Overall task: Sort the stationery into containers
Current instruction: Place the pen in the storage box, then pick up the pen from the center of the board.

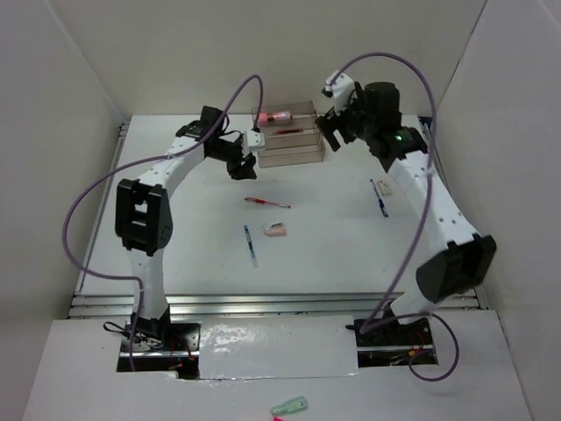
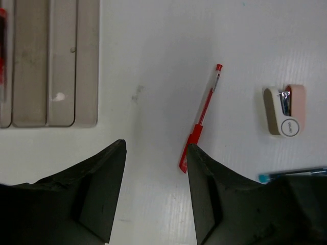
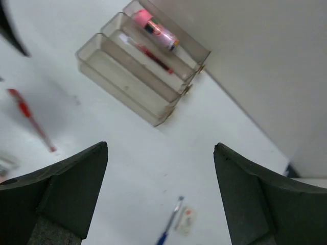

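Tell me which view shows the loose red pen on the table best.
Left wrist: the red pen lies whole, large and sharp, cap and tip both clear. Top external shows it whole but tiny, before the organiser. Right wrist catches it at the left edge, small and blurred.

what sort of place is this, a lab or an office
Probably a robot lab test cell: a left arm and right arm bolted to a white table, plain white panels enclosing it, a red pen near an organiser.
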{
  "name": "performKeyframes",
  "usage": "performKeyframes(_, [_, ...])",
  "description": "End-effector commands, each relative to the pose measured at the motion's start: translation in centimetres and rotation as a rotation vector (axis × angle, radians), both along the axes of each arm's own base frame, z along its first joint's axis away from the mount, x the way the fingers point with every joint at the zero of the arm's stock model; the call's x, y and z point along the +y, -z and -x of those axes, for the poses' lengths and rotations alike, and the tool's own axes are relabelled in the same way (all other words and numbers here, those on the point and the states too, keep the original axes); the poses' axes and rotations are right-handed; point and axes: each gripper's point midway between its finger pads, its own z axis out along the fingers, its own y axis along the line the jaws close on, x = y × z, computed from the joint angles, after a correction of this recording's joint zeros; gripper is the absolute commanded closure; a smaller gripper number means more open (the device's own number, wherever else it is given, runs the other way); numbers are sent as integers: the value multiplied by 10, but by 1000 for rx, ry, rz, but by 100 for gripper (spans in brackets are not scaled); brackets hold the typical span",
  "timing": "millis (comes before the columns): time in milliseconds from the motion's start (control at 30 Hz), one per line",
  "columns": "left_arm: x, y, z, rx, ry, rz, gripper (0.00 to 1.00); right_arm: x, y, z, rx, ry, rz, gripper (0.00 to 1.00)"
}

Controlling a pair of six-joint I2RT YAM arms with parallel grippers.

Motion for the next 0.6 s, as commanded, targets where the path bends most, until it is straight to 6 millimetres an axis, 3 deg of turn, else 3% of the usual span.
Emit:
performKeyframes(0, [-14, 27, 16, 36, 193, -100, 38, -3, 64, 79, 364, 31, -151, 10])
performKeyframes(33, [-26, 26, 15, 13, 220, -116, 39, -7, 68, 89, 380, 38, -163, 10])
performKeyframes(100, [-29, 42, 12, 1, 217, -187, 40, -12, 60, 111, 363, 42, -193, 10])
performKeyframes(133, [-37, 51, 15, -12, 235, -211, 40, -18, 75, 119, 392, 62, -191, 10])
performKeyframes(200, [-40, 67, 18, -14, 256, -264, 41, -25, 78, 135, 395, 76, -211, 10])
performKeyframes(300, [-44, 84, 28, 22, 311, -317, 42, -35, 80, 149, 411, 92, -254, 10])
performKeyframes(567, [-53, 112, 28, 24, 356, -364, 44, -43, 77, 166, 425, 85, -264, 11])
